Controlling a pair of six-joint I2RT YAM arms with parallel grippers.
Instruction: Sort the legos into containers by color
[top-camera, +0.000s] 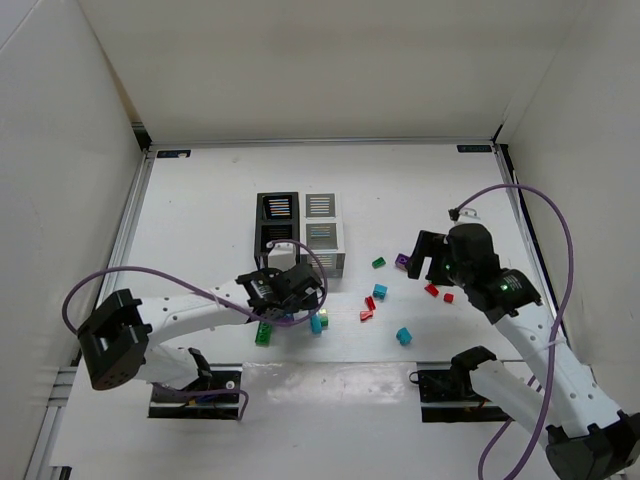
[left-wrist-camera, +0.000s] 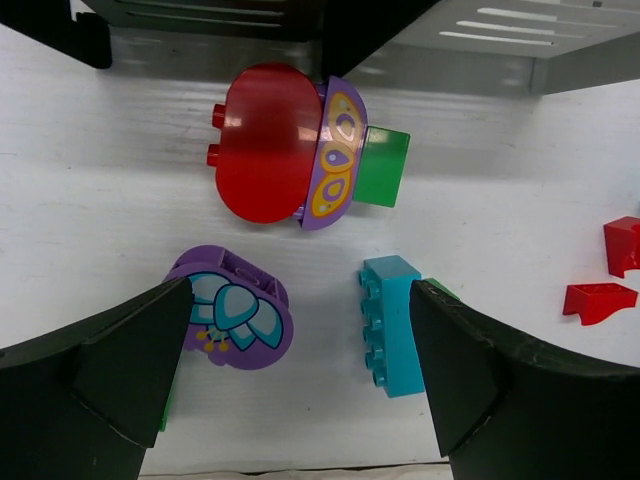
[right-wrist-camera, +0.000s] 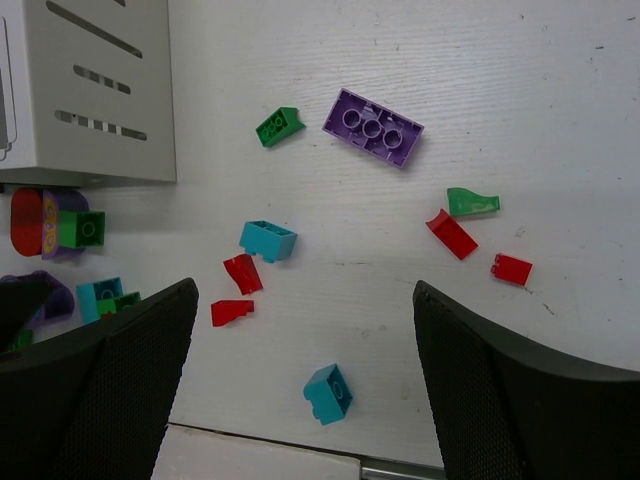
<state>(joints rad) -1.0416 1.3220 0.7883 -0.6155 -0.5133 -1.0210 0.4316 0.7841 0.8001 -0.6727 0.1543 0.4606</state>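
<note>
Purple brick: 3 underside tubes show only in R wrist cam; L fingers, R fingers both spread, empty.

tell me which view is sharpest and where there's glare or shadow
Top external: even soft light, legos tiny, little detail. Left wrist: sharpest, mild sheen on the red brick, left fingers dark and featureless. Right wrist: purple brick crisp, right fingers dark in the bottom corners.
</note>
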